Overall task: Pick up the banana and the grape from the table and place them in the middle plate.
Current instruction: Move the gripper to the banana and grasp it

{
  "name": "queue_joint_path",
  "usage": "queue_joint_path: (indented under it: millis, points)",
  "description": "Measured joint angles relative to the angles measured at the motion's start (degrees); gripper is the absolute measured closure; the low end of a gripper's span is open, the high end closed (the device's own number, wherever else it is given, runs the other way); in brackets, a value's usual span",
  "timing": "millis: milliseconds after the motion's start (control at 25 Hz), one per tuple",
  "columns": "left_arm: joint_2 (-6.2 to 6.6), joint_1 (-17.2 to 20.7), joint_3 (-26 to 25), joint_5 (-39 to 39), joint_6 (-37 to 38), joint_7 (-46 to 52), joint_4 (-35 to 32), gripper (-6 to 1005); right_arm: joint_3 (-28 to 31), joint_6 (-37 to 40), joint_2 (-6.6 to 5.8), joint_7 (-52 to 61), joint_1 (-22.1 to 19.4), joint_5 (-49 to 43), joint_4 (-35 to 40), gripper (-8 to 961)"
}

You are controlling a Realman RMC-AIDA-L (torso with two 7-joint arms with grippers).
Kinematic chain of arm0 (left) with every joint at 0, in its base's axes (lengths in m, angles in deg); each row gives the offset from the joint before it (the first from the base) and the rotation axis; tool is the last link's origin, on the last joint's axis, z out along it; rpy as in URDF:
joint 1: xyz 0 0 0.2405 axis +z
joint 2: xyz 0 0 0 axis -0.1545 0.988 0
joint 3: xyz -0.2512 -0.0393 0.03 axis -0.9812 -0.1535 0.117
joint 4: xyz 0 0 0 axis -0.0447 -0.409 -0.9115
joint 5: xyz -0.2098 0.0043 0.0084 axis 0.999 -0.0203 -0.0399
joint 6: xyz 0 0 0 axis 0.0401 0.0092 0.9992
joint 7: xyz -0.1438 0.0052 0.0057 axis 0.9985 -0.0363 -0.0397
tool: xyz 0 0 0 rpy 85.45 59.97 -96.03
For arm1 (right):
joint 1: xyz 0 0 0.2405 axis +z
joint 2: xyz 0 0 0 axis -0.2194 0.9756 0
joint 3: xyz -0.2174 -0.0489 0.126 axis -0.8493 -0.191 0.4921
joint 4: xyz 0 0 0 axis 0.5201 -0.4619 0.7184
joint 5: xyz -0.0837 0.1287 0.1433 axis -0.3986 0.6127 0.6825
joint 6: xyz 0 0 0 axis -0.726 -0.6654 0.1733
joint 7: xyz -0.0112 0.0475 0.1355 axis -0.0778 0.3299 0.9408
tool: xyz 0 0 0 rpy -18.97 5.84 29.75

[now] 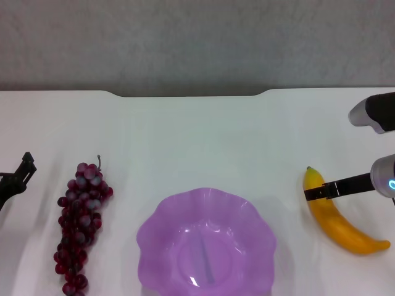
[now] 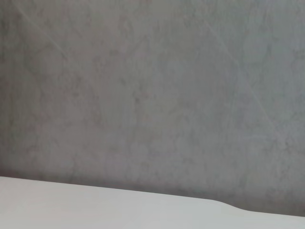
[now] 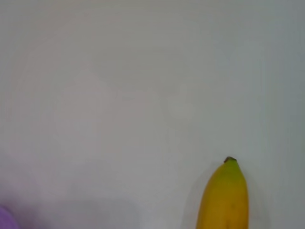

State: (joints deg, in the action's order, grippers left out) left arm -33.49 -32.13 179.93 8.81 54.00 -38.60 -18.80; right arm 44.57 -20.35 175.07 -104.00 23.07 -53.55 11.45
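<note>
Right tool (image 1: 316,192) reaches in from the right w/ dark fingers across the banana (image 1: 338,217) near its green-tipped end; looks set for a grab there, but can't tell if it's clamped or just over it. Banana lies on the tabletop (image 1: 197,135), well right of the middle plate (image 1: 162,223), which is empty. Grape (image 1: 79,216) lies left of the plate, stem pointing away from the robot. Left tool (image 1: 17,177) hangs at the left edge, apart from the bunch, prob waiting its turn; grip empty, but unclear if open or closed.
</note>
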Motion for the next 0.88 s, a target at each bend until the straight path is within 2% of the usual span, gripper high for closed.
queue_joint_path:
  millis: [320, 880]
  points:
    - [-0.09, -0.5, 0.3, -0.1, 0.0, 0.0, -0.1, 221, -1.0, -0.1, 0.14, 0.0, 0.6, -0.1, 1.5, 64]
    - [-0.12, -0.9, 0.3, -0.2, 0.0, 0.0, -0.1, 223, -3.0, 3.9, 0.19, -0.2, 3.6, 0.0, 8.9, 64]
